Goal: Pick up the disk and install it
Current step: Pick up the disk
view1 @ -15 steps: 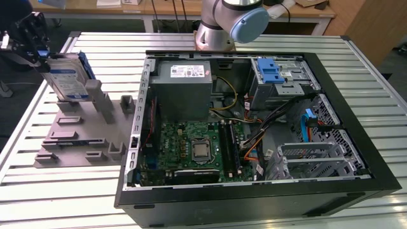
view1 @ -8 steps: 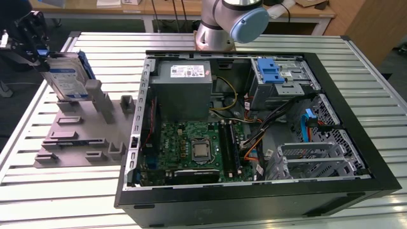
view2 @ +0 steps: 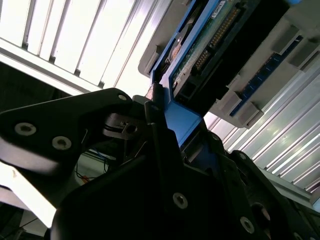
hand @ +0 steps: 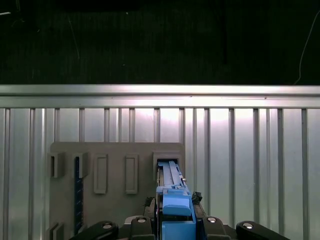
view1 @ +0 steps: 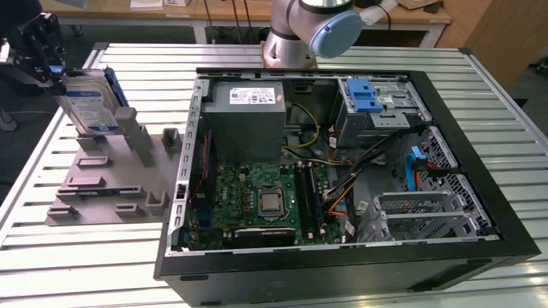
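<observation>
The disk [view1: 90,106] stands on edge at the exterior view's far left, a silver drive with a white-and-blue label in a blue carrier frame. Its lower end sits at a slot of the grey holder plate [view1: 111,183]. My gripper [view1: 51,67] is at the disk's upper end, shut on the blue frame. In the first wrist view the blue edge of the disk [hand: 175,200] runs from my gripper [hand: 175,227] down to the holder slot [hand: 167,162]. In the second wrist view the black fingers [view2: 160,150] clamp the blue frame of the disk [view2: 210,45].
An open black computer case [view1: 342,276] lies on the slatted metal table [view1: 77,269], at the exterior view's right. Inside are a grey power supply [view1: 248,122], a motherboard [view1: 265,199] and a silver drive cage with a blue latch [view1: 373,96]. The arm's base [view1: 296,32] stands behind the case.
</observation>
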You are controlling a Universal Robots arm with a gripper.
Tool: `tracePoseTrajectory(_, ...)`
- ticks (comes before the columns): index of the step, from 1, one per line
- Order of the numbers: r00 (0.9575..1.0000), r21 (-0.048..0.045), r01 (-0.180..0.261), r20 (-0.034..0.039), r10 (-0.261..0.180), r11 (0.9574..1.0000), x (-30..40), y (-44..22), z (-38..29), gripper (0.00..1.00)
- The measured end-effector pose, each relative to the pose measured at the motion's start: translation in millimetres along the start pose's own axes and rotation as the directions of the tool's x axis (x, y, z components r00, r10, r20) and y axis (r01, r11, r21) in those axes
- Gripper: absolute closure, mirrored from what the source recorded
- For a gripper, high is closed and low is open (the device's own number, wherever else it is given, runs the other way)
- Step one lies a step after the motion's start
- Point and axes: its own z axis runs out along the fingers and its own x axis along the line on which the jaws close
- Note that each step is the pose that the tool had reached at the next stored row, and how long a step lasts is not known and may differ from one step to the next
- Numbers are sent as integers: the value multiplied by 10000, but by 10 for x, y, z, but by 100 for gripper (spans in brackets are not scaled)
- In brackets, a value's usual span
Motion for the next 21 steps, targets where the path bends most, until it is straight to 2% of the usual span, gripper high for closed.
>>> tracePoseTrajectory(21, 10000, 0, 0, 0, 0, 10000, -1, 1, -76, 64)
